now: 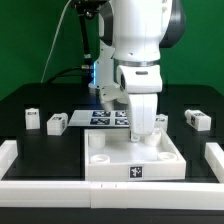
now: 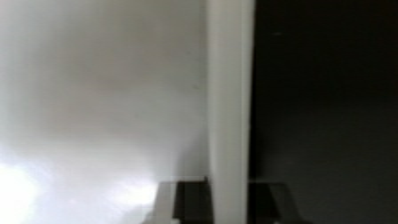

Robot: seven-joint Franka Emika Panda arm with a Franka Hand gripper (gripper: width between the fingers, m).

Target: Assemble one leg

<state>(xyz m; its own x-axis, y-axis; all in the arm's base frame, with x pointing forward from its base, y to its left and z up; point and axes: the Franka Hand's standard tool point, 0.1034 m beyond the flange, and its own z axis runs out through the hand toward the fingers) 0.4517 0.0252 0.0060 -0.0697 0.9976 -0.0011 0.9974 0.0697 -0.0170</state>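
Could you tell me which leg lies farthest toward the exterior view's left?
The outermost leg; its neighbour lies nearer the marker board.

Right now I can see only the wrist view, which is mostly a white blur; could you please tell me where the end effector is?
Observer: The end effector is low over the far edge of the square white panel.
Operator: Are any legs lying loose?
Observer: Yes. A leg and a second leg lie on the black table at the exterior view's left, and two more at its right.
Operator: Is the end effector holding one?
Observer: I cannot tell; its tips are not distinct in the exterior view.
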